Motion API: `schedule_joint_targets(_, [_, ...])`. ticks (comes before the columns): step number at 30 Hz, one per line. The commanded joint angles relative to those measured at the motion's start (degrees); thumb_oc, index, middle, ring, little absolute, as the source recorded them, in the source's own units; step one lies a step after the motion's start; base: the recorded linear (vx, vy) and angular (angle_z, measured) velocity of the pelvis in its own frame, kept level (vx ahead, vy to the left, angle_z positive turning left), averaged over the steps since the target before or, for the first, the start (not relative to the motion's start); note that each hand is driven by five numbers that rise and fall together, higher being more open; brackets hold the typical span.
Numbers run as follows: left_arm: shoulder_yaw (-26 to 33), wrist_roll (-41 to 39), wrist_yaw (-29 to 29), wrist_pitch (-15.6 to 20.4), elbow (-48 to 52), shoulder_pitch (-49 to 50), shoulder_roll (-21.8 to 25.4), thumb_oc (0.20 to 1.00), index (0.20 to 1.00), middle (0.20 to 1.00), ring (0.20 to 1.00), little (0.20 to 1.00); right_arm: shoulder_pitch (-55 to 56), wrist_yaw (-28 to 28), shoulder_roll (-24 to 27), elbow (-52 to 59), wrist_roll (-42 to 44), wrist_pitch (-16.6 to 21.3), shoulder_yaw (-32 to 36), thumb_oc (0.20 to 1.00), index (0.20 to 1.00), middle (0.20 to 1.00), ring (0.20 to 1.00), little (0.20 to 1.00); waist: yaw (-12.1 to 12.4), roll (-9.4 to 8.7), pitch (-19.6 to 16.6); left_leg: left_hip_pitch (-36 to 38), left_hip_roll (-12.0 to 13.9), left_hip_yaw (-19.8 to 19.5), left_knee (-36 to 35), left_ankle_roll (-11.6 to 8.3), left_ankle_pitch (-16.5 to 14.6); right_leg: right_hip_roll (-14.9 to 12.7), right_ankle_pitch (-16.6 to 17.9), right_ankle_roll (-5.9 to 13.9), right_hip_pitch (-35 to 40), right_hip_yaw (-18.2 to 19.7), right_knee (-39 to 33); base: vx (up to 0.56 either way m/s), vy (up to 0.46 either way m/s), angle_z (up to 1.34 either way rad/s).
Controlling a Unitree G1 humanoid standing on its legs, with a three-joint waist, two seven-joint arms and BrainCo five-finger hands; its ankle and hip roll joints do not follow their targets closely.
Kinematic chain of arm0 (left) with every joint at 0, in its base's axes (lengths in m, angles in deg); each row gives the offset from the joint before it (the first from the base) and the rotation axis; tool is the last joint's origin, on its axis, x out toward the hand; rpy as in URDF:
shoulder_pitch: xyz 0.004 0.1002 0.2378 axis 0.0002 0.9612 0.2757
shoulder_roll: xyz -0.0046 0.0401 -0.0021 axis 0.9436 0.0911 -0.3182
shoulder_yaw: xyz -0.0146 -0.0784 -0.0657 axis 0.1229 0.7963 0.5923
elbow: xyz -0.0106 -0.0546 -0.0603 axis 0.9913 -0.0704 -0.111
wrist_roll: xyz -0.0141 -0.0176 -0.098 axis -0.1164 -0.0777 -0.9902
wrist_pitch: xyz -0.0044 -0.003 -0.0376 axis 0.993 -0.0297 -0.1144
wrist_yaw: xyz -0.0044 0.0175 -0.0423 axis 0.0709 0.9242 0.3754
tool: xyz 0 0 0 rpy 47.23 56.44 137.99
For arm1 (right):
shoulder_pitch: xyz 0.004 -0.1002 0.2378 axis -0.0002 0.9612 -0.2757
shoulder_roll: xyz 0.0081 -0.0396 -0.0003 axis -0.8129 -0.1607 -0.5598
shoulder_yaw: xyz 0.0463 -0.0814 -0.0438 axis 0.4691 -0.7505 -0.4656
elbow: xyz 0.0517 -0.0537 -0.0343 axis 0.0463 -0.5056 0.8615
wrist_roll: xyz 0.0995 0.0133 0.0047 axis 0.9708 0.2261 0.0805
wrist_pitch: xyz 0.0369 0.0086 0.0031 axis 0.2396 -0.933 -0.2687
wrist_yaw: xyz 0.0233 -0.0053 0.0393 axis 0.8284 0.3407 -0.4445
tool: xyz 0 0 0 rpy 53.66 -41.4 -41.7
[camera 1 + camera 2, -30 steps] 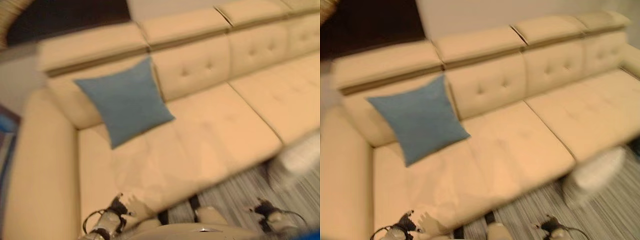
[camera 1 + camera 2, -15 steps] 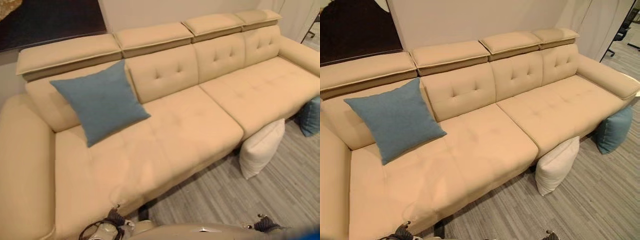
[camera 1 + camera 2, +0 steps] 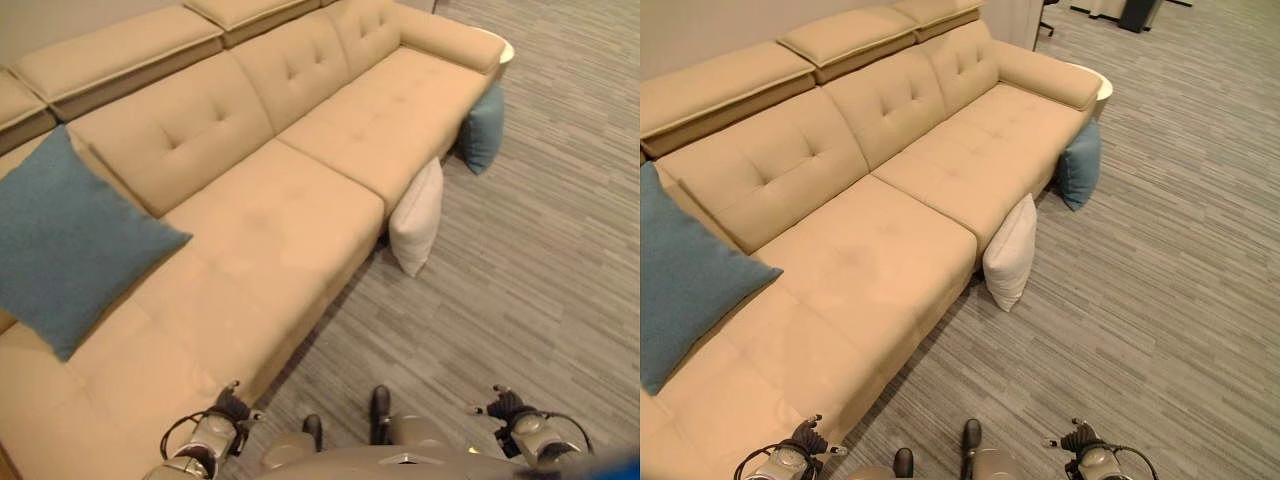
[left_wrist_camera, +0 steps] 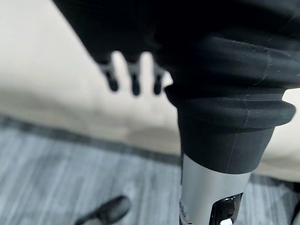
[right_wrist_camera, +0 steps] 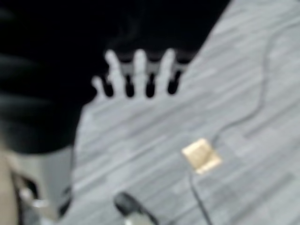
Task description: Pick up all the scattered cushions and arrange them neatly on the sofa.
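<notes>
On the grey striped floor, two cushions are waiting: a white cushion is leaning upright against the front of the sofa near the middle, and a small blue cushion is standing against the sofa's far end, under the armrest. A larger blue cushion is already sitting on the seat at the near end, propped against the backrest. The left hand is hanging beside the sofa's front edge with its fingers straight and loose, gripping nothing; the right hand is hanging over the bare floor, fingers spread and likewise empty. The step in hand looks like approaching the white cushion (the nearer of the two). Doing it well probably means walking close enough to avoid overreaching, then taking the cushion by its upper edge or clasping both faces, and lifting it clear of the seat's front before setting it upright against the backrest.
</notes>
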Motion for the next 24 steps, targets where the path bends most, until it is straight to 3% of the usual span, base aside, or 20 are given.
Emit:
schedule_joint_targets(1, [1.27,0.89,0.23,1.01,0.29,0.44,2.25,1.000,1.000,1.000,1.000,1.000,-0.48,0.98,1.25,-0.20,-0.84,0.40,0.09,1.000,1.000,1.000,1.000,1.000,0.74,-2.69,-1.64,0.05,-3.06,-1.01,7.51,-3.93,-4.43,-4.40,10.41,3.13,3.12,0.56,-9.91,0.04,-0.050,-0.49])
schedule_joint_targets(2, [1.53,0.99,0.15,1.01,0.30,0.59,2.14,1.000,1.000,1.000,1.000,1.000,-0.22,0.86,1.27,-0.20,-1.00,0.32,0.21,1.000,1.000,1.000,1.000,1.000,0.81,-3.08,-2.19,0.93,-2.75,0.38,7.31,-3.93,-4.94,-5.21,11.57,3.40,3.01,-1.74,-10.73,0.04,-0.050,-0.26])
schedule_joint_targets(4, [1.64,0.80,0.15,0.96,0.43,0.61,2.11,1.000,1.000,1.000,1.000,1.000,-0.30,0.98,1.26,0.02,-1.18,0.21,0.11,1.000,1.000,1.000,1.000,1.000,0.80,-3.16,-2.27,1.38,-2.40,1.15,7.23,-3.94,-5.08,-5.39,11.96,3.55,2.68,-2.40,-10.53,0.04,-0.068,-0.16])
schedule_joint_targets(12, [1.72,-0.21,-0.45,0.70,-0.20,0.68,0.81,1.000,1.000,1.000,1.000,1.000,1.33,0.69,0.92,-0.26,-0.76,-0.11,-0.03,1.000,1.000,1.000,1.000,1.000,-0.52,-3.40,-3.77,6.00,-0.41,1.30,5.26,-4.72,-4.98,-3.16,11.33,2.59,3.47,-2.06,-10.20,0.10,-0.143,-0.17])
schedule_joint_targets(15, [0.45,-0.72,-0.68,0.44,0.01,0.08,0.29,1.000,1.000,1.000,1.000,1.000,2.24,0.91,0.85,-0.80,-0.11,-0.23,-0.40,1.000,1.000,1.000,1.000,1.000,-1.96,-2.13,-4.48,7.81,3.11,-0.72,3.45,-6.27,-2.11,-0.17,7.41,0.35,3.23,-0.67,-7.39,0.10,-0.198,0.07])
schedule_joint_targets(18, [-0.02,-1.41,-0.99,0.38,0.21,-0.17,0.22,1.000,1.000,1.000,1.000,1.000,2.83,0.82,0.83,-1.11,0.54,-0.29,-0.48,1.000,1.000,1.000,1.000,1.000,-2.79,-1.70,-5.03,7.86,4.98,-1.67,3.36,-7.15,-0.55,1.71,5.04,-0.90,3.05,0.78,-6.01,0.10,-0.254,0.09])
schedule_joint_targets(19, [-1.80,-1.74,-1.31,0.24,0.89,-1.94,-0.03,1.000,1.000,1.000,1.000,1.000,3.54,1.48,1.39,-1.02,1.93,-0.18,0.19,1.000,1.000,1.000,1.000,1.000,-3.87,-2.07,-4.51,4.03,7.37,-1.07,10.03,-9.00,4.48,3.15,2.94,-2.95,4.59,1.11,-5.10,0.13,-0.357,0.18])
schedule_joint_targets(22, [-3.05,-2.15,-1.29,0.13,1.52,-3.22,-0.21,1.000,1.000,1.000,1.000,1.000,3.78,1.71,1.83,-1.27,2.88,-0.49,0.61,1.000,1.000,1.000,1.000,1.000,-3.89,-2.96,-3.45,0.38,6.53,-1.14,12.78,-8.31,4.91,3.10,2.11,-3.70,5.97,0.84,-5.41,0.06,-0.196,0.54])
schedule_joint_targets(23, [-4.30,-2.49,-1.32,0.13,2.43,-4.26,-0.38,1.000,1.000,1.000,1.000,1.000,3.54,1.89,2.34,-1.23,3.84,-0.60,1.02,1.000,1.000,1.000,1.000,1.000,-3.15,-3.96,-2.12,-5.22,2.78,-0.53,10.97,-6.50,1.81,2.61,1.83,-3.42,7.37,1.19,-6.39,0.08,-0.124,0.41])
schedule_joint_targets(24, [-4.66,-2.73,-1.33,0.16,2.87,-4.70,-0.45,1.000,1.000,1.000,1.000,1.000,3.56,1.99,2.43,-1.17,3.97,-0.55,0.99,1.000,1.000,1.000,1.000,1.000,-2.78,-4.27,-1.60,-7.44,1.73,-0.20,10.47,-5.86,0.90,2.62,1.69,-3.28,7.98,1.28,-6.66,0.12,-0.144,0.20])
